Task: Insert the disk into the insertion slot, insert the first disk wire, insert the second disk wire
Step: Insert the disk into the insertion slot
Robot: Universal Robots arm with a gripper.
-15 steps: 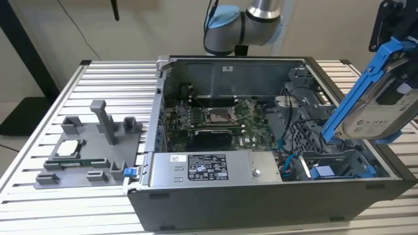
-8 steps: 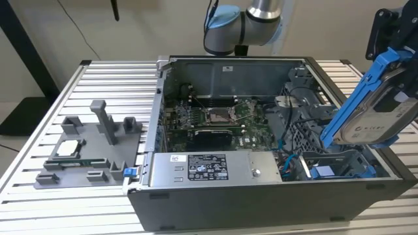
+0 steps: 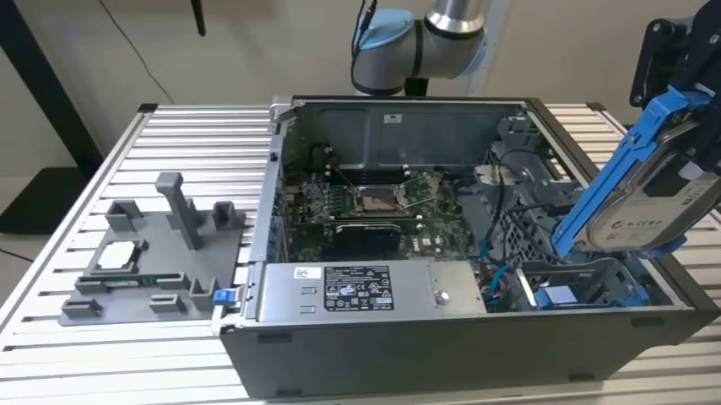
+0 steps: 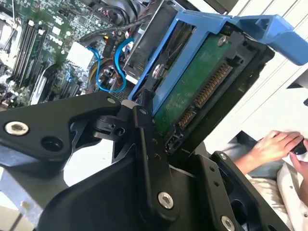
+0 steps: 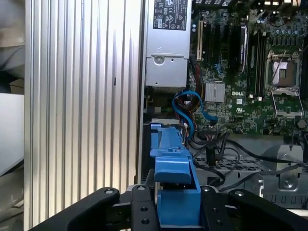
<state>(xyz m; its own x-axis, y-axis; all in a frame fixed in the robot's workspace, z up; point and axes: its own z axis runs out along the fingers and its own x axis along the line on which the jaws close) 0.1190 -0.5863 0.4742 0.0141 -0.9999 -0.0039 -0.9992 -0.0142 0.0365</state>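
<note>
A ribbed aluminium bench (image 3: 113, 152) carries an open computer case (image 3: 451, 346) lying on its side, with a grey parts fixture (image 3: 158, 261) beside it at the exterior view's left. Inside the case, the power-supply box (image 3: 360, 291) lies along the near wall and the processor socket (image 3: 383, 198) sits mid-board.

**Step in hand:** judged to be the first step, disk insertion.

- The hand (image 5: 178, 211) pinches the disk (image 3: 659, 211) by its blue carrier, one finger on each side.
- The disk hangs steeply tilted at the exterior view's right. Its lower end is just above the insertion slot (image 3: 597, 270) and its upper end is raised clear of the case.
- The disk is not seated. The slot's blue rails are visible and unoccupied.
- In the second wrist view the disk's connector edge (image 4: 211, 86) is bare, so neither wire is fitted. The blue cables (image 5: 185, 103) lie loose in the case beside the slot.

**What seating calls for (judgement):**

- Bring the carrier from its tilt to stand upright and square to the slot's rails.
- Keep the loose cables from being trapped underneath.
- Leave the connector edge facing the cables.

A person's hand (image 4: 274, 147) rests off the bench, well apart from the case.
</note>
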